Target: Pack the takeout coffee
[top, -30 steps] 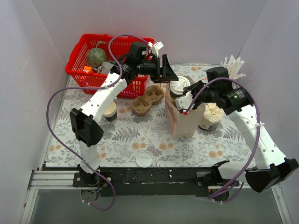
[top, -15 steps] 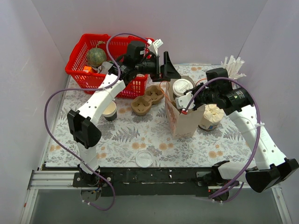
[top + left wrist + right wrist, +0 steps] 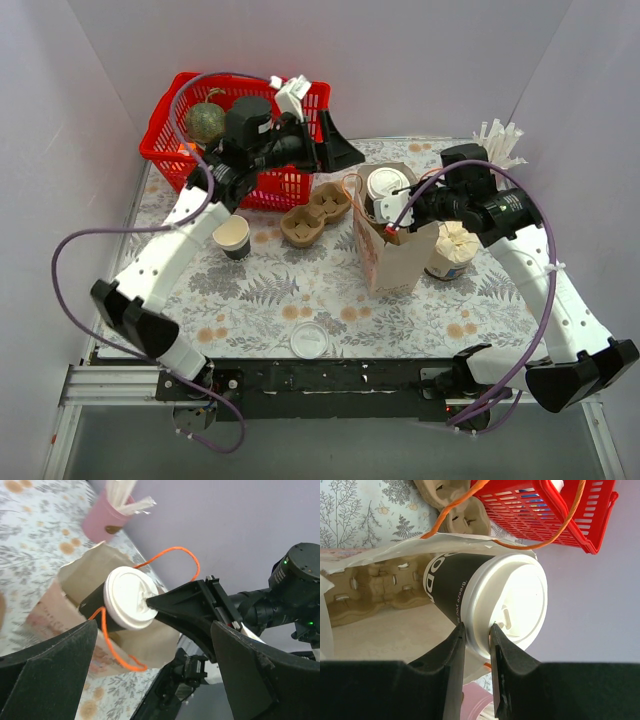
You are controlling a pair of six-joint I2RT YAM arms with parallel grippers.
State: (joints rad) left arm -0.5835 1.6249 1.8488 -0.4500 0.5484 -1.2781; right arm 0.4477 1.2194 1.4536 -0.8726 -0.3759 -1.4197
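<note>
Right wrist: fingers [image 3: 452,650] pinch takeout coffee [image 3: 465,592] lid, cup in bag [image 3: 395,547].

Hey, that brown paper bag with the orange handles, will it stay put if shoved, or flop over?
Probably floppy: the paper bag has thin, creased walls and a bowed mouth. It likely slides or tips easily, standing tall with the takeout coffee leaning high at its mouth. The right gripper pinching the coffee may steady it.

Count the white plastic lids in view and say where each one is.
2. One caps the takeout coffee in the paper bag. The loose lid lies near the front edge of the table. The red basket could hide more.
</note>
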